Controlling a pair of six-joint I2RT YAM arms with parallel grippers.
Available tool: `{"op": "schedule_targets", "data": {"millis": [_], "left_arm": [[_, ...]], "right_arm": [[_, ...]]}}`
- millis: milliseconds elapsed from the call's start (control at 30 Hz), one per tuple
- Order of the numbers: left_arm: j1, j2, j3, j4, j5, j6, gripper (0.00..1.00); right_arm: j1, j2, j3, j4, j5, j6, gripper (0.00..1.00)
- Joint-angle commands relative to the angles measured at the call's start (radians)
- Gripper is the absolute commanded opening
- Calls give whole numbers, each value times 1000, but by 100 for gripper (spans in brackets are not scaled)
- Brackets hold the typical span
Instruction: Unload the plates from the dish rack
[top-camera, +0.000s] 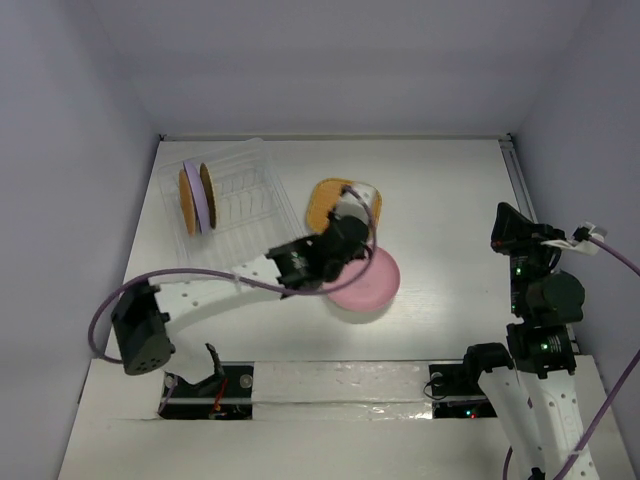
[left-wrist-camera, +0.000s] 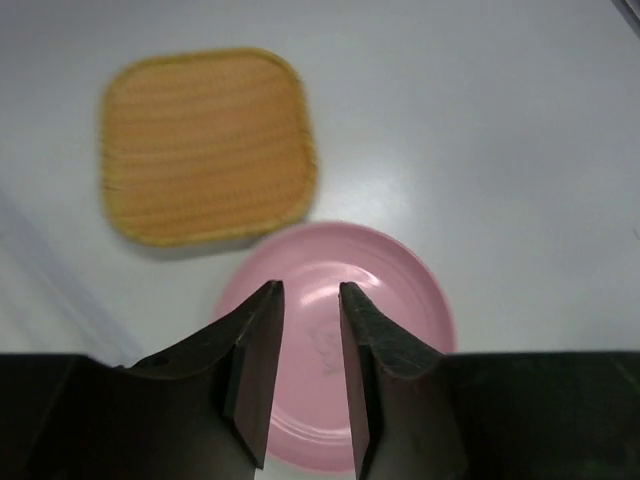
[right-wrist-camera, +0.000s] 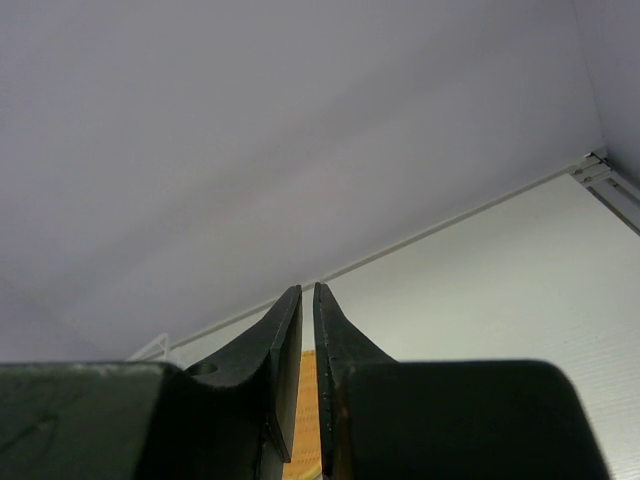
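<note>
At the far left of the bench (top-camera: 450, 190), the clear dish rack (top-camera: 245, 195) holds three plates on edge, packed close together. They are an orange round plate (top-camera: 186, 200), a purple plate (top-camera: 200, 210) and a second orange plate (top-camera: 208, 183). The rack's ribs are hard to make out through the clear plastic.

The left arm (top-camera: 200, 300) reaches right of the rack and hides the near part of the orange square plate (left-wrist-camera: 205, 145), which lies flat on the bench. The pink plate (left-wrist-camera: 400, 300) lies flat just nearer, almost touching it. A faint mark at its middle is too blurred to read.

The left gripper (left-wrist-camera: 310, 295) hangs above the pink plate, jaws narrowly apart and empty, their tips over its far half. Its fingers (left-wrist-camera: 255, 370) cover the plate's near rim.

At the right, well apart from every plate, the right gripper (right-wrist-camera: 308, 292) points toward the far wall. Its jaws are a thin slit apart with nothing between them.
</note>
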Motion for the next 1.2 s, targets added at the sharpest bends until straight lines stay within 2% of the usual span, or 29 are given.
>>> {"op": "schedule_targets", "data": {"millis": [0,100,133,200,233,367,467,667,1167], "left_arm": [[242,-166,10,-70,-28,-110,26],[392,-282,-41,-61,-25,-139,26],[489,-305,-47,-60,-13,-157,26],[581,-356,-62,-57,1,-168,28],[674,-364,-61,-55,16,-170,28],[852,-324,-30,-73,70,-148,29],[926,-236,13,-87,72,-106,30],[980,-93,74,-80,84,-47,32],[1009,72,96,-58,72,-13,32]], "right_arm": [[5,27,8,38,-31,5,15],[5,41,13,41,-56,3,15],[5,47,13,44,-59,3,15],[5,52,13,47,-76,3,15],[5,58,15,50,-77,2,15],[5,72,16,50,-91,0,16],[5,81,19,52,-99,-1,17],[5,87,16,58,-111,-1,17],[5,99,15,67,-126,-1,18]]}}
